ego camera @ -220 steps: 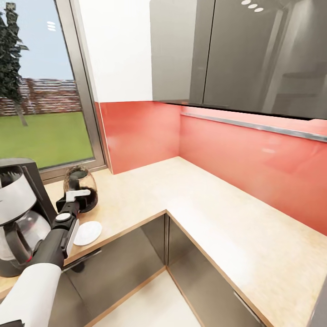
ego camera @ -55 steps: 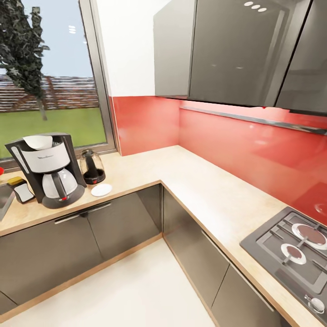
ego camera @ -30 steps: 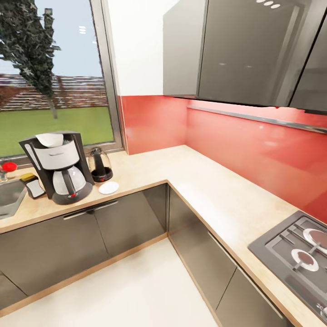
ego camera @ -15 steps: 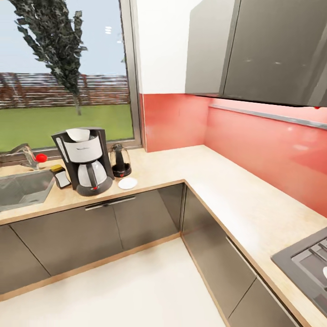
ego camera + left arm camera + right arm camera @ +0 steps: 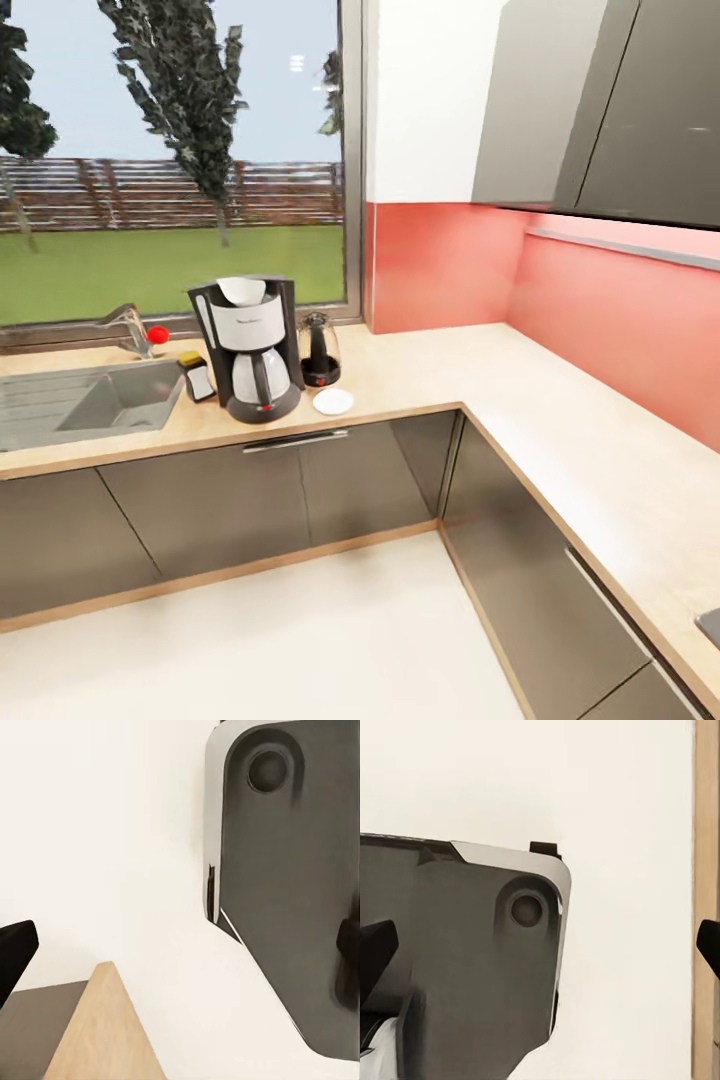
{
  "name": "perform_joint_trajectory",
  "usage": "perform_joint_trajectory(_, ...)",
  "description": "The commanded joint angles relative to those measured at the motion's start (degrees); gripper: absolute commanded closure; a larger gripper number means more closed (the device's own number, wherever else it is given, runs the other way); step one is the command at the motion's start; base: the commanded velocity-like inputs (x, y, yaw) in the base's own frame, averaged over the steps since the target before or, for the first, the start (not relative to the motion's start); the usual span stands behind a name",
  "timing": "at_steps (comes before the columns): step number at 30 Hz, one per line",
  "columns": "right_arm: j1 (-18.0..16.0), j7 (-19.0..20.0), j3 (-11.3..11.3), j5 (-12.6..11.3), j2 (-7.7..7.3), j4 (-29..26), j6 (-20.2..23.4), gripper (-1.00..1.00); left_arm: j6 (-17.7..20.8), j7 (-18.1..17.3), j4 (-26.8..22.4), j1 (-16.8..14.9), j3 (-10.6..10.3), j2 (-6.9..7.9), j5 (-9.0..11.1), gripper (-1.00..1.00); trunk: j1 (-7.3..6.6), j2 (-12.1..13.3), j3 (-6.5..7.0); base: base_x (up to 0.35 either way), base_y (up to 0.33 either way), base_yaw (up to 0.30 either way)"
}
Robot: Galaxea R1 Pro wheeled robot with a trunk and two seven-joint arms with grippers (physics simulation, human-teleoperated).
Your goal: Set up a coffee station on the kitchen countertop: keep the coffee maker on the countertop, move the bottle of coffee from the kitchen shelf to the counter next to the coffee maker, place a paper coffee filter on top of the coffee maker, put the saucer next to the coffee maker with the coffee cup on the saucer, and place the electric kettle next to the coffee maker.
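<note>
Nearest to us lay the pale floor point(image 5: 330, 620), wide and bare in front of the grey cabinets point(image 5: 250, 490), with open room along both legs of the L. In the left wrist view, the left gripper point(image 5: 180, 945) showed dark fingertips point(image 5: 15, 952) at opposite edges of the picture, spread wide with nothing between them, above the floor and the robot's dark base point(image 5: 292, 885). The right gripper point(image 5: 540, 945) in its wrist view stood the same, fingertips point(image 5: 375, 945) far apart and bare, over the floor and a wooden strip point(image 5: 705, 870).

The head view gave us what the wrist views lacked: the countertop point(image 5: 420, 375). Near its front edge sat the saucer point(image 5: 333, 401), just beside the coffee maker point(image 5: 250, 345), which carried the paper coffee filter point(image 5: 241, 290) on top. The electric kettle point(image 5: 318, 350) stood just behind the saucer, close beside the machine. The sink point(image 5: 90, 400) lay further along toward the window point(image 5: 170, 160). The long leg toward the red backsplash point(image 5: 600, 320) was bare. We could not place these things relative to either gripper.
</note>
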Motion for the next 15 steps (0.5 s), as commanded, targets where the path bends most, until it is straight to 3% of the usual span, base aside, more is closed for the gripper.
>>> perform_joint_trajectory(1,-0.03,0.23,0.40,-0.61,-0.02,0.05,-0.21,-1.00,-0.11,-0.15,0.10,-0.08,0.49,0.02,-0.55,-1.00,0.04,-0.11,-0.15,0.138,0.270,0.265)
perform_joint_trajectory(15,0.24,0.30,0.42,-0.52,0.23,0.05,-0.21,-1.00,-0.17,-0.15,-0.86,-0.08,0.59,0.66,2.86,-1.00,0.04,-0.11,-0.54,0.165,0.286,0.267)
